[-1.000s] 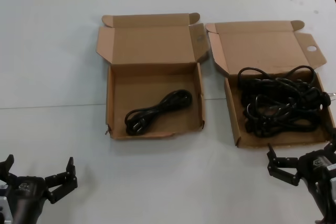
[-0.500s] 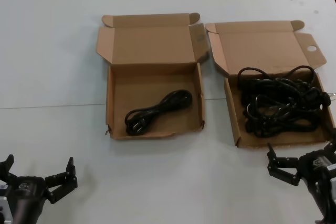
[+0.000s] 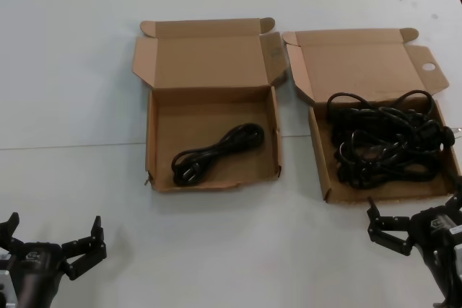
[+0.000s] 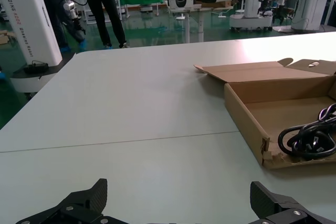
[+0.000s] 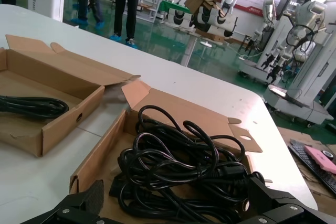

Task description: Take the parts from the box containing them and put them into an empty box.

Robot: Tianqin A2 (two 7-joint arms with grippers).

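Observation:
The box with the round-holed flap (image 3: 429,66) stands on the right and holds a tangled pile of black power cables (image 3: 382,146). The box with the ragged front wall (image 3: 195,184) stands to its left and holds one looped cable (image 3: 216,153). My right gripper (image 3: 416,200) is open and empty, low at the near edge of the right box; in the right wrist view it (image 5: 176,192) faces the pile (image 5: 178,161). My left gripper (image 3: 53,223) is open and empty at the near left, away from both boxes; it also shows in the left wrist view (image 4: 178,187).
Both boxes have their lids folded back toward the far side. They stand side by side with a narrow gap between them on a white table (image 3: 231,236). The left wrist view shows the ragged box's side wall (image 4: 244,114) with its cable (image 4: 310,135).

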